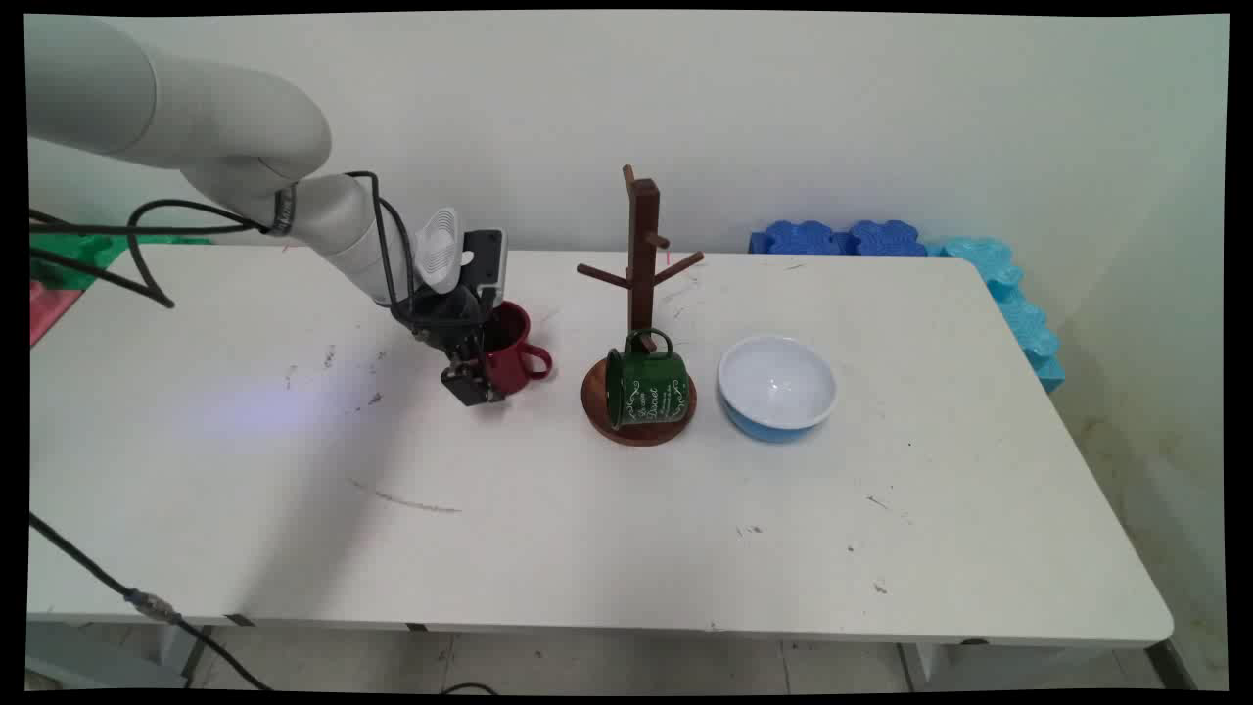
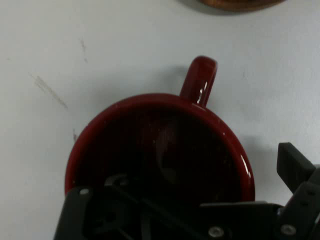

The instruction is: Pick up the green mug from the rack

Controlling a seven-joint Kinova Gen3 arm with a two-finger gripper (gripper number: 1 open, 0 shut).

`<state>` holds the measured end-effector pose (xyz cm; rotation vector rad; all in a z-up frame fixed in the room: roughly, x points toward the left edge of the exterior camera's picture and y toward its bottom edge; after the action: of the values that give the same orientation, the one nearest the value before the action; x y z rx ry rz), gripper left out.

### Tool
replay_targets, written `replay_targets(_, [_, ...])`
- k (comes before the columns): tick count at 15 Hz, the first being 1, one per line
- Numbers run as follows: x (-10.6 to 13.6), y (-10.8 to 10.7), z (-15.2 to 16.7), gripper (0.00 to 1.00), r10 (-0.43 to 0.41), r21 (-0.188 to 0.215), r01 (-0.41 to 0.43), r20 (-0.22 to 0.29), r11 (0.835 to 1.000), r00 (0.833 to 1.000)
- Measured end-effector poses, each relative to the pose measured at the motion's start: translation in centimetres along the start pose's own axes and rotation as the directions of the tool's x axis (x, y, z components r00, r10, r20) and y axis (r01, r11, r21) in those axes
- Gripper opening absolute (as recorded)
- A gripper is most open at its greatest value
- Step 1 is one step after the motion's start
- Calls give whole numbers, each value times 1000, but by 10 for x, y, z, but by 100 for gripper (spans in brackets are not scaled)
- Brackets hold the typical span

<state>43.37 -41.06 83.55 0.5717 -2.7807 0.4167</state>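
Main view: the hand (image 1: 477, 377) is lowered to the white table (image 1: 607, 509) at the red mug (image 1: 511, 350), which stands upright with its handle pointing away from the arm, toward the mug tree. The black linkage covers the mug's near-left side, and one finger (image 1: 470, 384) shows outside the wall, reaching almost to the tabletop. Whether the fingers press the wall cannot be told from here. Beyond the mug's handle side, a little apart, stands a wooden mug tree (image 1: 641, 284) on a round base; a dark green mug (image 1: 644, 387) with white lettering lies on its side on that base, touching the post's foot. Farther out on the same side sits a bowl (image 1: 776, 385), white inside and blue outside. Blue foam tiles (image 1: 847, 238) lie at the table's far edge against the wall.

Hand view: the red mug (image 2: 160, 150) fills the middle, seen from above, its dark inside open to the camera and its handle pointing to the top of the picture. The hand (image 2: 200, 220) straddles the rim: one finger (image 2: 295, 170) stands outside the wall at lower right, apart from it, while the linkage lies over the mug's opening at the bottom. The fingers are spread, not pinching. The edge of the mug tree's base (image 2: 240, 4) shows at the top.
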Motion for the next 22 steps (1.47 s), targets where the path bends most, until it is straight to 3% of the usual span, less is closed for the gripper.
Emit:
replay_targets(1, [19,-14,9,100,27,-5,-28,-10,1000,1000])
replay_targets(3, [20,-14,5,100,26,7,-26,-19,1000,999])
replay_targets(8, [16,-6,-15,100,16,33,-15,-49,999,999])
replay_targets(13, [15,11,-43,100,-50,39,55,-118,998,992])
replay_targets(18, [14,30,-65,100,-138,13,143,-190,990,972])
replay_targets(22, [13,44,-80,100,-246,-37,244,-249,969,937])
